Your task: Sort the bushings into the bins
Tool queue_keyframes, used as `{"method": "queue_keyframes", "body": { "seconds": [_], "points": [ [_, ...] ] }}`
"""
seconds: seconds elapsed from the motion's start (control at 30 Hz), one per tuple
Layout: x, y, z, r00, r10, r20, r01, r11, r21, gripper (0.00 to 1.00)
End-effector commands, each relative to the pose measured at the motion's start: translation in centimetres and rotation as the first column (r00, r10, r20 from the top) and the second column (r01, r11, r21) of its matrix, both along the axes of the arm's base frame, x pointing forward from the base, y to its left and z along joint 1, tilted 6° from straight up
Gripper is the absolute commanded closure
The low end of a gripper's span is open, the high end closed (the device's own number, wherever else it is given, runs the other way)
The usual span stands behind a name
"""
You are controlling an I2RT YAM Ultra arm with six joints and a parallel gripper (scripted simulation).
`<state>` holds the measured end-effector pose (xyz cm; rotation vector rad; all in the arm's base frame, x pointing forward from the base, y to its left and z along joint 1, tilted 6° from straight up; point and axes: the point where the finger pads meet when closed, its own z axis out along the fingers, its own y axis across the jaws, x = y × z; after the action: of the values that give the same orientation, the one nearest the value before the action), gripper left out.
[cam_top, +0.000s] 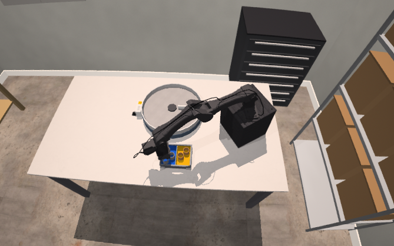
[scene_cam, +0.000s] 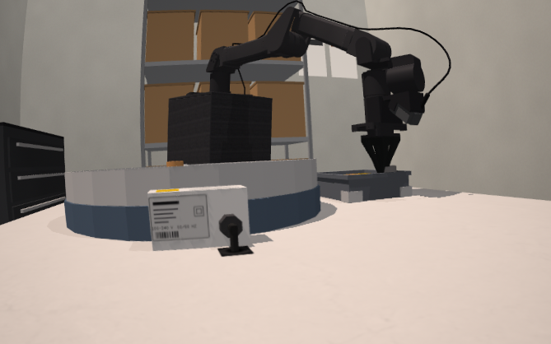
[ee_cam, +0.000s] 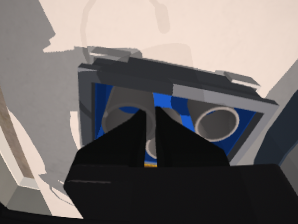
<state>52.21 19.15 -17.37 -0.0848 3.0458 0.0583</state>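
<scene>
top view: the black metal pincer point(cam_top: 164, 156) point(scene_cam: 380, 169) point(ee_cam: 150, 113) reaches into the blue plastic bin point(cam_top: 174, 148) point(ee_cam: 162, 100). two bronze ring-shaped bushings point(cam_top: 180, 159) stand in the yellow plastic bin point(cam_top: 188, 162), just right.

exterior view: a bronze bushing top point(scene_cam: 175, 163) shows above the left part of the round grey turntable's rim point(scene_cam: 192, 177).

wrist view: the pincer, nearly closed, grips the wall of the left grey steel bushing point(ee_cam: 129, 97); another grey steel bushing point(ee_cam: 198, 106) stands at right.
</scene>
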Motion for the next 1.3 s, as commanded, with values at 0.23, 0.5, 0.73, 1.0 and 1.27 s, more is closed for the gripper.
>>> {"method": "queue_keyframes", "body": {
  "seconds": [0.23,0.5,0.73,1.0,1.27],
  "points": [
    [1.2,0.1,1.0,0.999,-0.003,0.039,0.002,1.000,0.008,1.00],
    [1.6,0.2,0.8,0.998,-0.003,0.056,0.002,1.000,0.014,1.00],
    [1.4,0.0,0.1,0.999,-0.003,0.051,0.003,1.000,0.012,1.00],
    [1.1,-0.1,0.0,0.999,-0.003,0.037,0.003,1.000,0.007,1.00],
    [1.1,-0.1,0.0,0.999,-0.003,0.037,0.003,1.000,0.007,1.00]
  ]
}}
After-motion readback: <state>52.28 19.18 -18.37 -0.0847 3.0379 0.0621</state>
